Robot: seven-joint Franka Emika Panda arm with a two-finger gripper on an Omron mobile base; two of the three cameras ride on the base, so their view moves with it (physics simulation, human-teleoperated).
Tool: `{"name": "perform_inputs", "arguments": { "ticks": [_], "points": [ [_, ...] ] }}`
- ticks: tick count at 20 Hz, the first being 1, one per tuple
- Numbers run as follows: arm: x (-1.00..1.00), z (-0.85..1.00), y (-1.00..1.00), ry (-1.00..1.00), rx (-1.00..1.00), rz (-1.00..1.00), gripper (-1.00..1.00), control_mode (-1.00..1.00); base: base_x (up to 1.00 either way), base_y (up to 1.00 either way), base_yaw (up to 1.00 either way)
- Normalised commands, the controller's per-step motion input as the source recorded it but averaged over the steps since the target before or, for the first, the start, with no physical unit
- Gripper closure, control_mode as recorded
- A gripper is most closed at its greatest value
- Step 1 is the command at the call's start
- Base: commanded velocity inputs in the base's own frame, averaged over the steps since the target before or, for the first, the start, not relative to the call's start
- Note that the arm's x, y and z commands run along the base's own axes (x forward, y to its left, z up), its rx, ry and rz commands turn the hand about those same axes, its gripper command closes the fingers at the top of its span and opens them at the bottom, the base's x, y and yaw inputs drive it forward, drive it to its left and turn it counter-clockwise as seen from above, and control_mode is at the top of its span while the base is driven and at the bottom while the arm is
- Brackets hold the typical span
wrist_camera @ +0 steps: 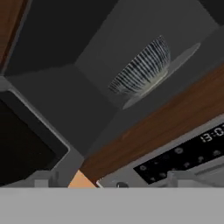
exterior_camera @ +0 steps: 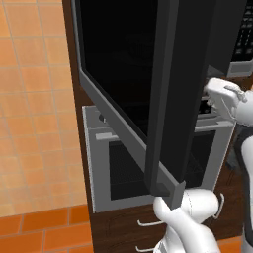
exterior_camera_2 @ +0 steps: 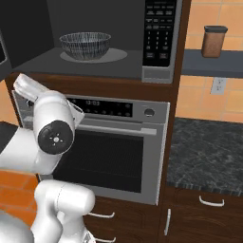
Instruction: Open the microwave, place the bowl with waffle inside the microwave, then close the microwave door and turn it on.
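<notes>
Bowl (exterior_camera_2: 85, 45) already set inside the open microwave (exterior_camera_2: 95, 38); door closing and switching on are judged still to be done.

The patterned, round bowl rests on the pale turntable disc (exterior_camera_2: 116, 56) in the matte grey cavity; no waffle can be made out in it. The microwave door (exterior_camera: 148, 89), a glossy black glass panel in a grey-silver frame, is swung wide. The dark keypad strip (exterior_camera_2: 160, 33) is untouched. The state of the fingers cannot be told. Below sits the silver oven (exterior_camera_2: 114, 147).
</notes>
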Motion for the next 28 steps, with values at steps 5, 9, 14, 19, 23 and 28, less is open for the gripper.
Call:
{"name": "perform_inputs", "arguments": {
  "ticks": [5, 9, 14, 19, 23, 28],
  "points": [
    [-1.0, -1.0, 0.35, -0.37, -0.7, 0.05, -1.0, -1.0, 0.0, 0.0, 0.0],
    [-1.0, -0.63, 0.88, -0.47, -0.5, 0.0, -1.0, -1.0, 0.0, 0.0, 0.0],
    [-1.0, -0.88, 1.0, -0.53, -0.68, -0.1, -1.0, -1.0, 0.0, 0.0, 0.0],
    [-0.42, -0.12, -0.01, -0.05, -0.01, 0.0, -1.0, -1.0, 0.0, 0.0, 0.0],
    [-0.98, -0.15, 0.2, -0.26, -0.01, -0.03, -1.0, -1.0, 0.0, 0.0, 0.0],
    [-0.52, 0.01, 0.71, -0.35, 0.0, -0.08, -1.0, -1.0, 0.0, 0.0, 0.0]
  ]
}}
